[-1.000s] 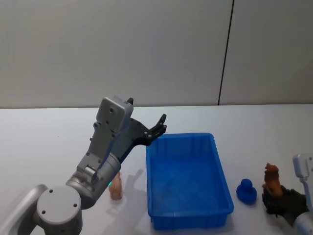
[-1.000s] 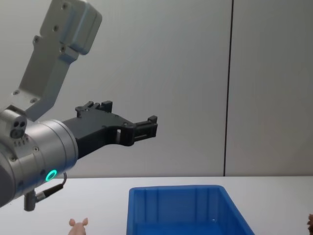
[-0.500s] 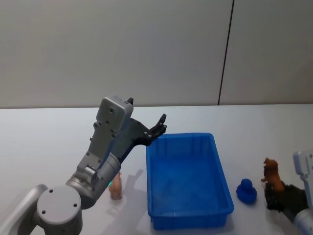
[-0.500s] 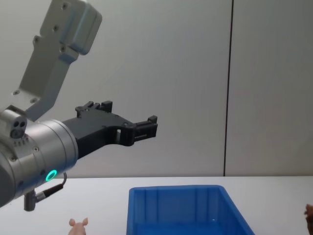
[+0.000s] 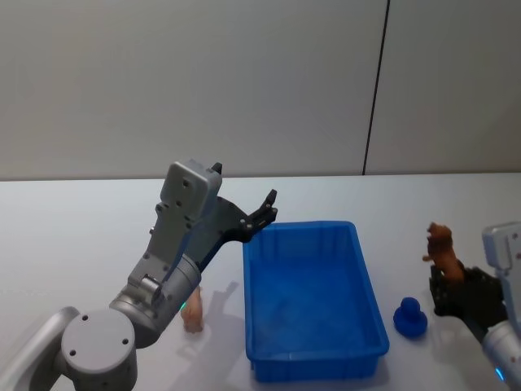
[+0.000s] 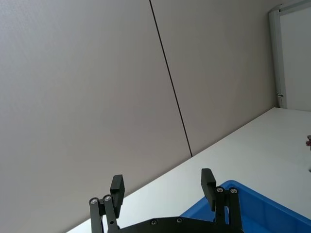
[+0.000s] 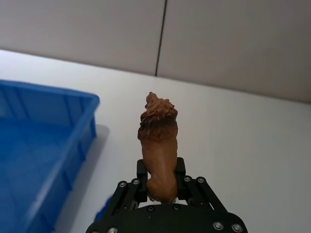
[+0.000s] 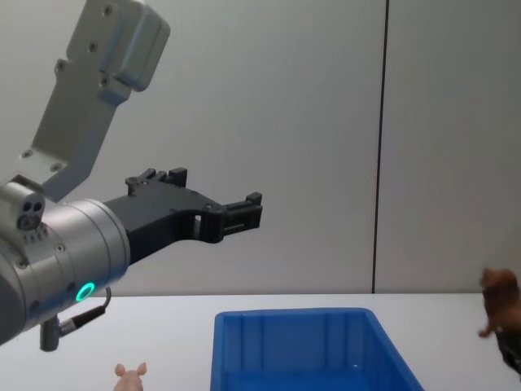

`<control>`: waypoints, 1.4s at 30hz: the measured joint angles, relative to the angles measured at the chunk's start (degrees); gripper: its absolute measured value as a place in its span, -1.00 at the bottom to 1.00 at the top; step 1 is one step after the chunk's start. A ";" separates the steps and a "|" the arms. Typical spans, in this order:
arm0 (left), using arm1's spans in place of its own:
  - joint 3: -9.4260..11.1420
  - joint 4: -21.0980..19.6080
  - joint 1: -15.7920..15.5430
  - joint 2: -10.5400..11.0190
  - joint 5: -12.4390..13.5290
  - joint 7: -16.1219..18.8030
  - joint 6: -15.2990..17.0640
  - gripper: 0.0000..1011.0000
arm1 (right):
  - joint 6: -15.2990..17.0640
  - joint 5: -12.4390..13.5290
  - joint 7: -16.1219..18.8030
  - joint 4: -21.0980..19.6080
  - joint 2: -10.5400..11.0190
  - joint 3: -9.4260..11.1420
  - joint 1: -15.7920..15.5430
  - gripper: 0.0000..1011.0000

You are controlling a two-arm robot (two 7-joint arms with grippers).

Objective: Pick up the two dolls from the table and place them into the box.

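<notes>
Dark brown four-legged toy animal figure: in head view I see it held up right of the bright blue ribbed plastic bin, pinched by the right gripper. Pale pink toy figure sits left of the bin. Left wrist view: left gripper spread, empty. Right wrist view: fingers clamp the brown figure's lower body.
</notes>
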 joint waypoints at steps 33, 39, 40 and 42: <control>0.00 0.00 0.00 0.00 0.00 0.00 0.00 0.98 | -1.61 -1.60 21.40 3.62 -6.68 -3.75 10.84 -0.40; 0.00 0.00 0.00 0.00 0.00 0.00 0.00 0.98 | 1.64 -1.33 22.89 6.69 -8.70 -4.55 13.70 -0.40; 0.00 0.00 0.00 0.00 0.00 0.00 0.00 0.98 | 2.20 -1.34 22.90 6.99 -8.91 -4.65 13.97 -0.40; 0.00 0.00 0.00 0.00 0.00 0.00 0.00 0.98 | 3.47 -1.61 22.73 7.90 -9.58 -4.95 14.78 -0.40</control>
